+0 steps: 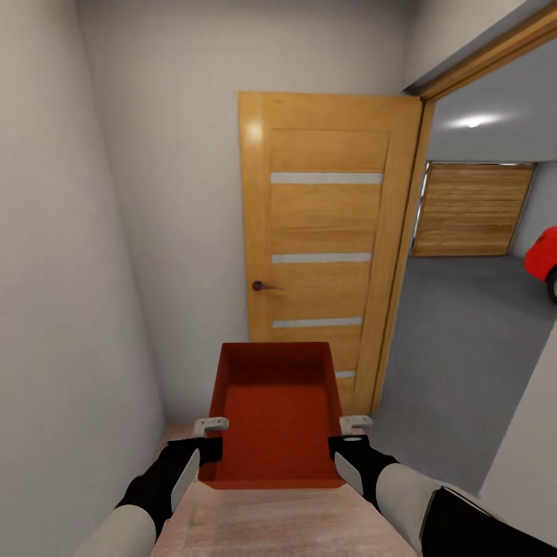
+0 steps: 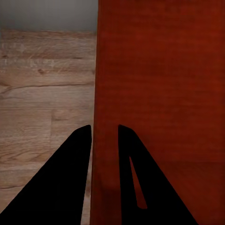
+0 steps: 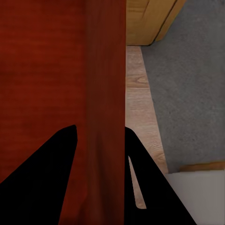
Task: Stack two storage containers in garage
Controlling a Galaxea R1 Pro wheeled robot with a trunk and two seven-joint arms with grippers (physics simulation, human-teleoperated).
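Head view: 1 orange-red rectangular open-topped storage container (image 1: pixel 277 410) is held off the floor between both arms, straight ahead at 12 o'clock and roughly level. Its inside holds nothing.

Left gripper (image 1: pixel 210 441): clamped on the container's left wall near the near corner. In the left wrist view the 2 black fingers (image 2: pixel 61 187) straddle that wall, 1 outside and 1 inside the bin, both against it.

Right gripper (image 1: pixel 346 439): clamped on the container's right wall. In the right wrist view its black fingers (image 3: pixel 40 183) sit on either side of the wall (image 3: pixel 105 117), again 1 inside and 1 outside.

Surroundings: narrow passage with plain white walls. Light wood plank flooring (image 1: pixel 255 526) lies under the container. At 12 o'clock, beyond the bin, stands a light wooden door with frosted glass strips (image 1: pixel 325 247) and a dark handle (image 1: pixel 260 286), swung open against the wall. At 2 o'clock an open doorway shows the garage's rough dark grey concrete floor (image 1: pixel 456 363), a wooden slatted garage door (image 1: pixel 470 209) at the far end and part of a red vehicle (image 1: pixel 541 259) at the right edge. The right wrist view shows the plank flooring meeting the grey concrete (image 3: pixel 192 84) just beside the container.
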